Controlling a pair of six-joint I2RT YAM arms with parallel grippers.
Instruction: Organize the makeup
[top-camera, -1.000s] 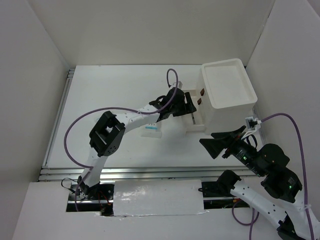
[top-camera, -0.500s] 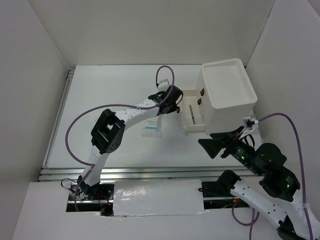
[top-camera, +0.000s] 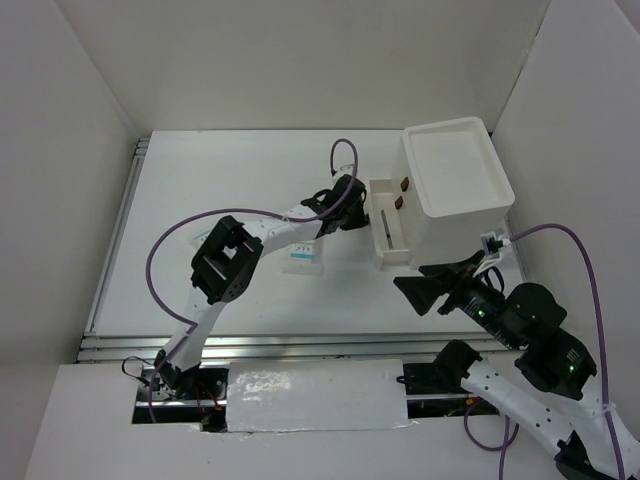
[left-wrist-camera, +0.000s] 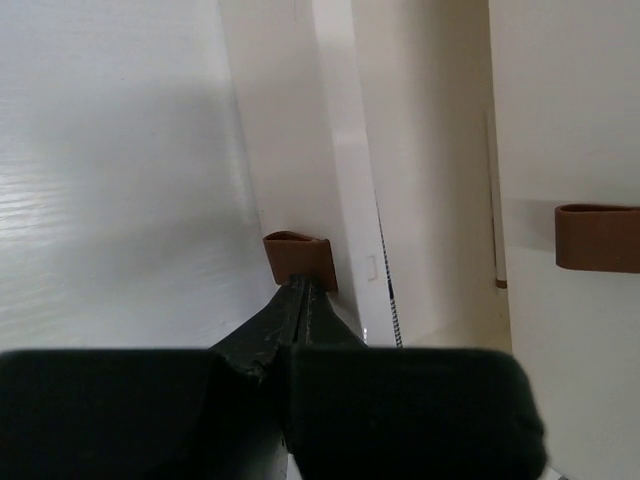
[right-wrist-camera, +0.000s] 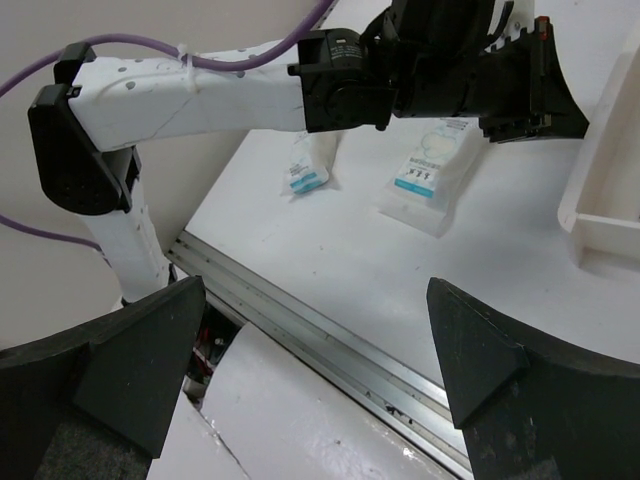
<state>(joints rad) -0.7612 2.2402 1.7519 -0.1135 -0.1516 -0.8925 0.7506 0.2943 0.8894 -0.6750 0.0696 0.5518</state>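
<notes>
A white drawer box (top-camera: 455, 185) stands at the back right with one drawer (top-camera: 392, 250) pulled out toward the left. A thin dark pencil (top-camera: 385, 224) lies in that drawer. My left gripper (top-camera: 352, 208) is shut, and in the left wrist view its tips (left-wrist-camera: 300, 287) touch the brown tab handle (left-wrist-camera: 297, 252) on the drawer front. Two white-and-light-blue packets (right-wrist-camera: 428, 170) (right-wrist-camera: 308, 165) lie on the table under the left arm. My right gripper (right-wrist-camera: 310, 350) hangs open and holds nothing, near the table's front edge.
A second brown tab (left-wrist-camera: 597, 237) sits on a drawer front further in. Metal rails (right-wrist-camera: 330, 345) run along the table's near edge. White walls close in the left, back and right sides.
The left gripper was open over the drawer, then shut and drew back left. Now it has come back right against the drawer front. The right arm has barely moved.
</notes>
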